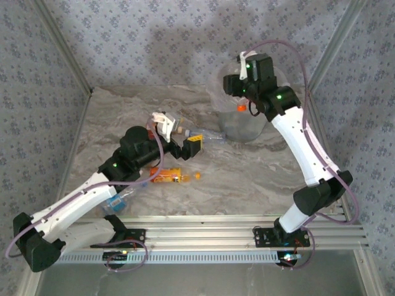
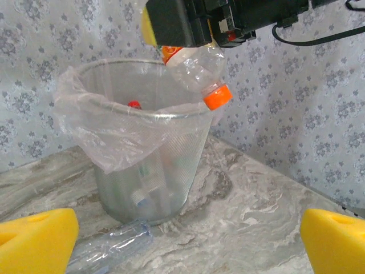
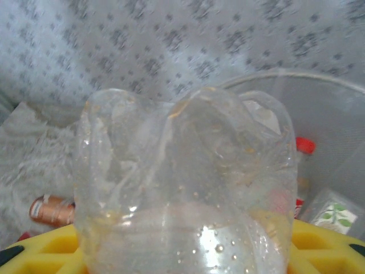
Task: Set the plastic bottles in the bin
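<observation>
Right gripper (image 2: 183,39): partly closed, clamped across the base end of a clear plastic bottle (image 2: 197,71). I held it above the bin (image 2: 142,171), high enough to clear the bag liner (image 2: 85,123) draped over the rim, so that letting go should drop it inside.

Orientation: the bottle's long axis was tilted, not upright. The orange cap (image 2: 218,97) was its lowest point, aimed down towards the bin's mouth, near the rim on the right in the left wrist view. The cap sat close to that edge; I judge a drop from there risked clipping the rim.

Left gripper (image 2: 185,242): jaws fully apart, empty, high over the table, facing the bin.

Remaining: a clear bottle (image 2: 114,242) lay on its side against the bin's foot; an orange bottle (image 1: 168,177) lay nearer the arm bases.
</observation>
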You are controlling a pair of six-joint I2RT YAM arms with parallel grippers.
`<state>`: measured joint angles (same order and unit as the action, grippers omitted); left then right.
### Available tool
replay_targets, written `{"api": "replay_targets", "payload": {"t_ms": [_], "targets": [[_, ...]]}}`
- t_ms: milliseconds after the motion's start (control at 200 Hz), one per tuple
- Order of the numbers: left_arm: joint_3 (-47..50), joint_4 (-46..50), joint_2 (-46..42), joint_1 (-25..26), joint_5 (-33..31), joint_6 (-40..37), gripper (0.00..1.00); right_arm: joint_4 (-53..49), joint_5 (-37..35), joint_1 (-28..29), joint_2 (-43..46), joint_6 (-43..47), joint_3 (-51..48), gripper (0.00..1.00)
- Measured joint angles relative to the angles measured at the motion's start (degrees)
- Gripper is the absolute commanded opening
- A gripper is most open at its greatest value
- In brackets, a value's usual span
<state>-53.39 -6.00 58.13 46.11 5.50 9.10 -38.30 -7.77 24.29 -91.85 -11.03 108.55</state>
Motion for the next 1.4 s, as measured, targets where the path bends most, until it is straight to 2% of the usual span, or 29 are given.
{"api": "replay_targets", "payload": {"t_ms": [170, 395, 685, 979, 1104, 1304, 1399], "targets": [[0.07, -0.31, -1.05, 0.00, -0.35, 0.04, 1.00, 2.62, -0.02, -5.16, -1.40, -3.89, 1.86, 0.58], [0.15, -0.24, -1.03, 0.02, -0.13, -0.02, 1.00, 5.84, -0.02, -9.73, -8.57, -8.28, 7.34, 0.58], [0.15, -0.22, -1.03, 0.02, -0.13, -0.68, 1.00, 6.23, -0.44, -10.56, -15.69, -10.86, 9.46, 0.62], [0.15, -0.17, -1.07, 0.02, -0.13, -1.09, 1.00, 7.80, -1.20, -11.32, -16.92, -11.78, 6.29, 0.64], [0.15, -0.17, -1.16, 0.02, -0.15, -1.11, 1.00, 8.61, -1.75, -11.58, -16.92, -12.09, 3.34, 0.69], [0.15, -0.11, -1.16, 0.02, -0.13, -1.20, 1.00, 9.18, -1.95, -11.91, -16.92, -12.37, 1.92, 0.84], [0.15, -0.07, -1.16, 0.02, -0.15, -1.53, 1.00, 9.68, -1.95, -11.91, -16.90, -12.35, 1.81, 0.86]]}}
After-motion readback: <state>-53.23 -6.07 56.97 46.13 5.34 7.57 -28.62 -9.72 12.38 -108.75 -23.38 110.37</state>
